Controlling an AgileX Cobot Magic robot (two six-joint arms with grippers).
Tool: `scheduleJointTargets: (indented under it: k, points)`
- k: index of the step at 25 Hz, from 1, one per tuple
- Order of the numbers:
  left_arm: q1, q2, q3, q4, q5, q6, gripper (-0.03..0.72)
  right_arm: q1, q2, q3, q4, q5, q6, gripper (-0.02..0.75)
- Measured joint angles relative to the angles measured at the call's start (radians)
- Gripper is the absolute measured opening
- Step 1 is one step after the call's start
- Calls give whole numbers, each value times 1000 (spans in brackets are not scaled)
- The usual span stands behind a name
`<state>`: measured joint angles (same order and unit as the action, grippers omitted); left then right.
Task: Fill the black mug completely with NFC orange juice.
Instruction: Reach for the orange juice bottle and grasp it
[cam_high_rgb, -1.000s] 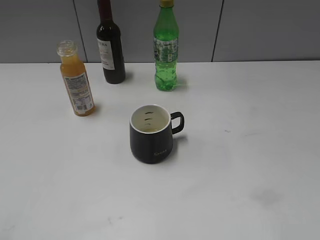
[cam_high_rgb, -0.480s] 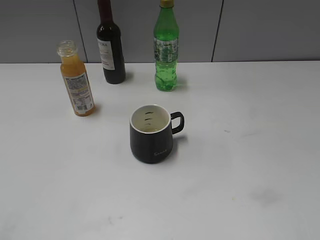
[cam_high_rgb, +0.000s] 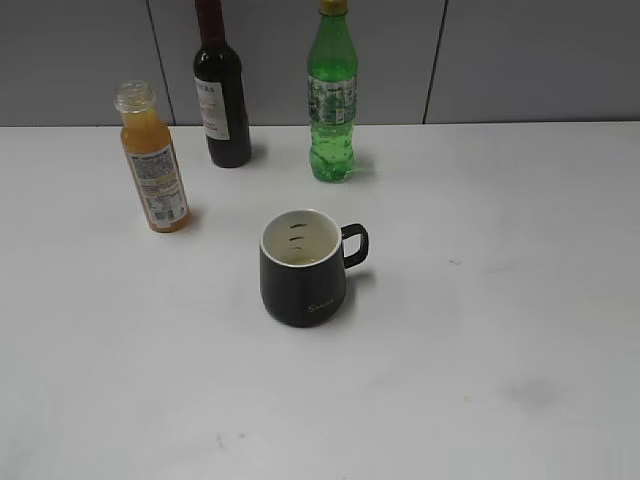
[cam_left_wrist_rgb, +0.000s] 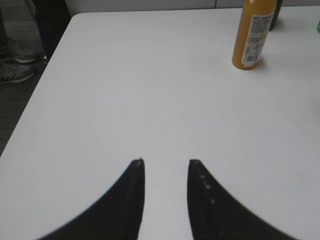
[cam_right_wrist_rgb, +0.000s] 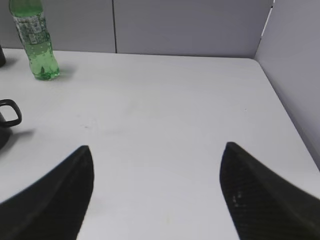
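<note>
Nothing on the table moved since before: black mug (cam_high_rgb: 304, 268) seemingly near-empty; left gripper (cam_left_wrist_rgb: 166, 162) fingers slightly apart, right gripper (cam_right_wrist_rgb: 156, 149) wide.

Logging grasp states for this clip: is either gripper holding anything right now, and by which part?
Nothing is held. The left gripper and right gripper are both open over bare table; the orange juice bottle stands untouched.

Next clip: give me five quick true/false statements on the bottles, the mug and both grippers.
1. The juice bottle stands uncapped, left of the mug. True.
2. The mug is full of juice. False: its white inside shows nearly to the bottom.
3. The left gripper holds the juice bottle. False: it is open and empty, short of the bottle.
4. The right gripper is open and empty. True.
5. The green bottle lies on its side. False: it stands upright.
</note>
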<state>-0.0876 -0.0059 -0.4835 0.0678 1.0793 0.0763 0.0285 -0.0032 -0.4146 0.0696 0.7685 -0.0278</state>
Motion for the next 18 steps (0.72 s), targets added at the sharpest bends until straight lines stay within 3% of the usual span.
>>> scheduleJointTargets:
  k: [7,18]
  points:
    - [0,0,0,0,0,0,236,0,0,5,2,161,0,594]
    - [0,0,0,0,0,0,236,0,0,7,4,171,0,593]
